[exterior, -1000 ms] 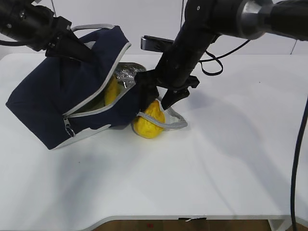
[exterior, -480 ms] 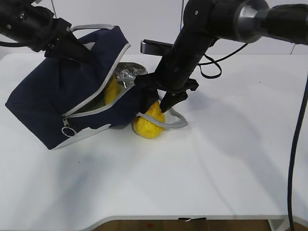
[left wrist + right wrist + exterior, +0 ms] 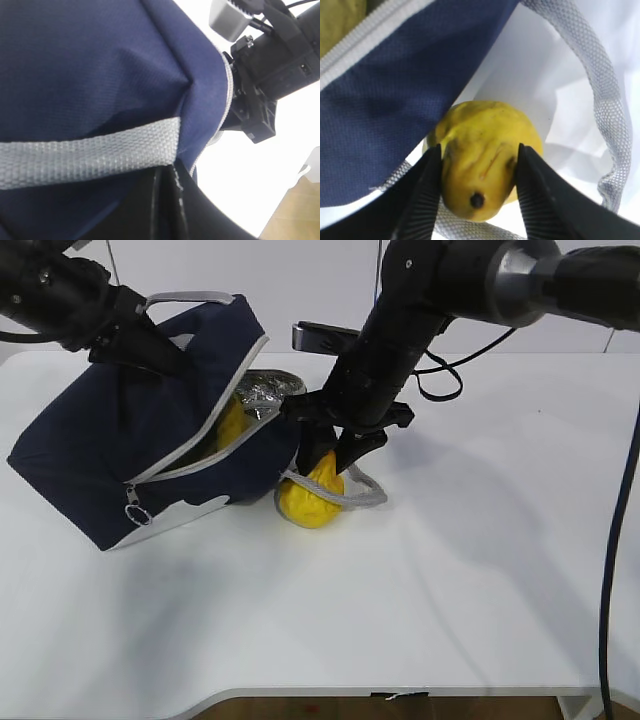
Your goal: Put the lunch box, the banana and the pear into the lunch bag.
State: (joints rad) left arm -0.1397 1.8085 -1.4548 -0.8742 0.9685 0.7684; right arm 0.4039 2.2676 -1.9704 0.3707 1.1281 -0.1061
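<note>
The navy lunch bag [image 3: 110, 455] lies tilted on the table with its zipped mouth open to the right. My left gripper [image 3: 150, 335] is shut on the bag's top fabric beside the grey handle [image 3: 90, 150], holding that side up. The banana [image 3: 232, 425] shows yellow inside the mouth. The pear [image 3: 310, 502] sits on the table just outside the mouth, with the bag's second grey strap [image 3: 365, 498] looped round it. My right gripper [image 3: 328, 455] reaches down over the pear [image 3: 490, 125], and both fingers [image 3: 427, 185] touch its sides. I cannot make out the lunch box.
A crinkled silver surface [image 3: 265, 390] shows at the top of the bag's mouth. The bag's blue flap [image 3: 385, 85] hangs right beside the pear and the right fingers. White table [image 3: 450, 570] stretches right and forward. A black cable [image 3: 440, 375] trails behind the right arm.
My right gripper has come down over the pear and its fingers now touch both sides. The bag has shifted slightly left in my left gripper.
</note>
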